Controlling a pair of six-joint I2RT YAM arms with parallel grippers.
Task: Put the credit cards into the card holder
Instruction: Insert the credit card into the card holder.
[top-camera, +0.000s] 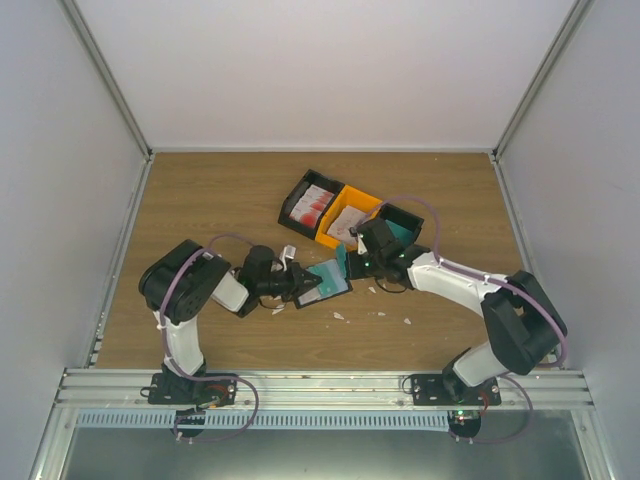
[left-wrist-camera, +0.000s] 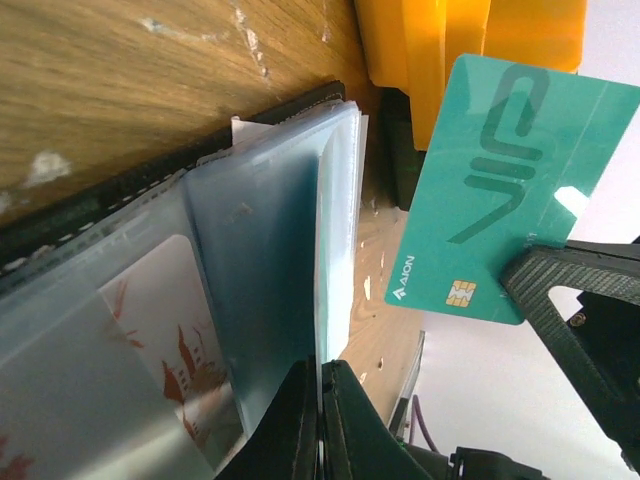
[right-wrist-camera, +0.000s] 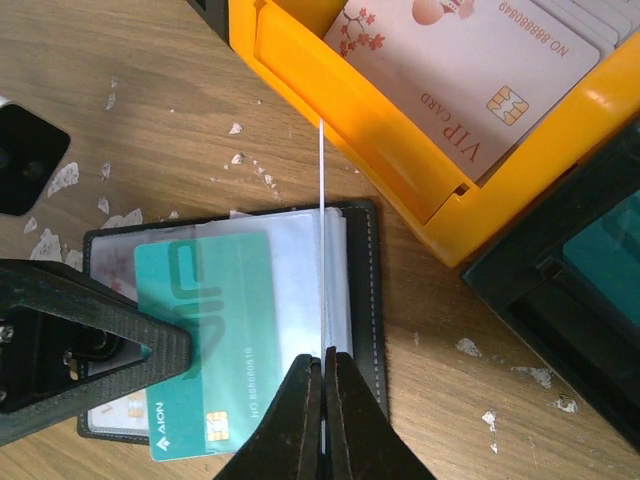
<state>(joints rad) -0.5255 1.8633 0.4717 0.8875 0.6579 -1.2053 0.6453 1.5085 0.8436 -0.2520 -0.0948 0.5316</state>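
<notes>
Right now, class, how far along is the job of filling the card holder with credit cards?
Done: a red-and-white card sits inside the card holder. In hand: the right gripper pinches a teal card over it; the left gripper pinches another teal card. Left: at least the VIP card in the orange tray.

So the right gripper (right-wrist-camera: 323, 358) has its fingers pinched tight on a thin card (right-wrist-camera: 322, 220), seen edge-on as a pale line running straight ahead of the tips. Under it the card holder (right-wrist-camera: 364, 300) lies open on the wood table (right-wrist-camera: 150, 60). Just left of the fingers a teal card (right-wrist-camera: 215, 330) is held over the holder by the left gripper (right-wrist-camera: 150, 345). Ahead-right: orange tray (right-wrist-camera: 400, 170) with a white VIP card (right-wrist-camera: 450, 70), black tray (right-wrist-camera: 530, 300) further right, white scraps (right-wrist-camera: 470, 347) scattered about
</notes>
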